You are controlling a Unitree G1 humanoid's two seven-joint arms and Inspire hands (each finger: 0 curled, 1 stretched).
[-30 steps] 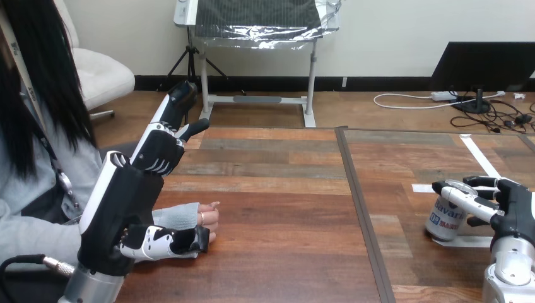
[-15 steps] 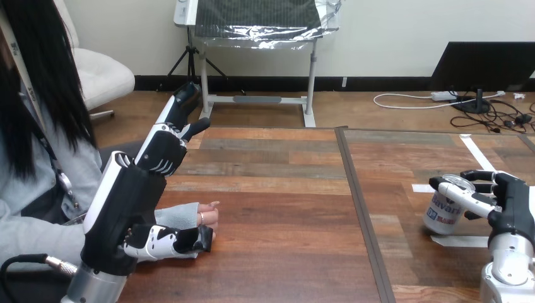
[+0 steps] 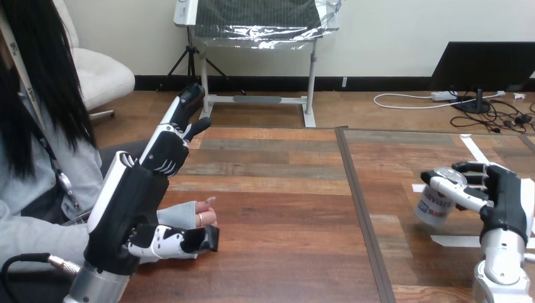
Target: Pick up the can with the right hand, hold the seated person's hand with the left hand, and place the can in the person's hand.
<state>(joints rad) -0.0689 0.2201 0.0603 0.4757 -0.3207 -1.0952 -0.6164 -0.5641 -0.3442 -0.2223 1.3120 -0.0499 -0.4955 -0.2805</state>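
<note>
Now: right hand (image 3: 501,199) at right side of table (image 3: 284,208), fingers and thumb clamped round can (image 3: 434,205). Can tilted, top leaning right, looks clear of tabletop. Left hand (image 3: 135,196) at left, fingers straight, thumb just beside person's hand (image 3: 203,218); contact unclear. Advice: firm wrap, level can, carry left slowly. Can's contents, open or sealed: cannot tell.
</note>
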